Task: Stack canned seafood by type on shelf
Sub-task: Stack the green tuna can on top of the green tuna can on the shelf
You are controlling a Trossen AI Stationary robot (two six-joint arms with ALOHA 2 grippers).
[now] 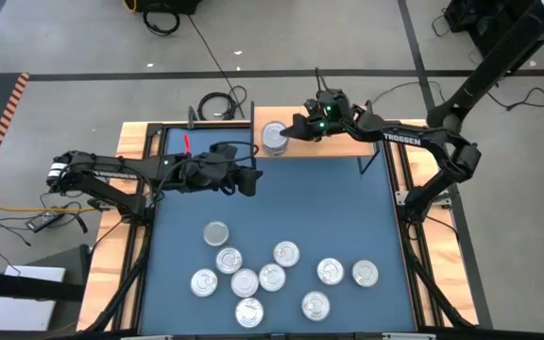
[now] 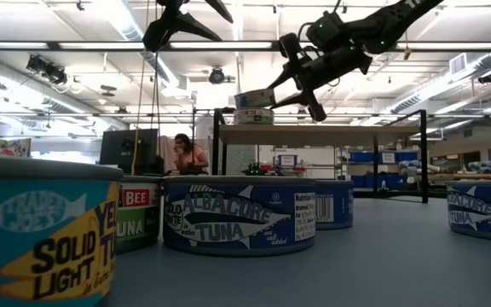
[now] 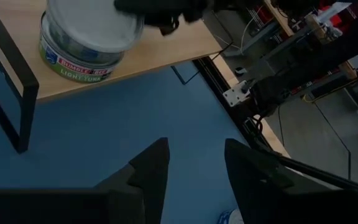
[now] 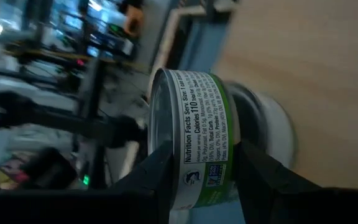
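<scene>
Right gripper (image 1: pixel 288 131) clamped on green-labelled tin (image 4: pixel 199 137), held just above another tin (image 1: pixel 273 138) on the shelf (image 1: pixel 338 153), near its left end; left gripper (image 1: pixel 251 181) hanging apart and empty over blue table (image 1: pixel 348 217); ten tins (image 1: pixel 272 277) scattered flat on table's near half

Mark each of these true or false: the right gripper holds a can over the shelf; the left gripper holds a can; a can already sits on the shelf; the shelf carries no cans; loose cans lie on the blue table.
1. The right gripper holds a can over the shelf. True.
2. The left gripper holds a can. False: its fingers are open and empty above the table.
3. A can already sits on the shelf. True: the light tuna can.
4. The shelf carries no cans. False: one sits there.
5. Loose cans lie on the table. True.
</scene>
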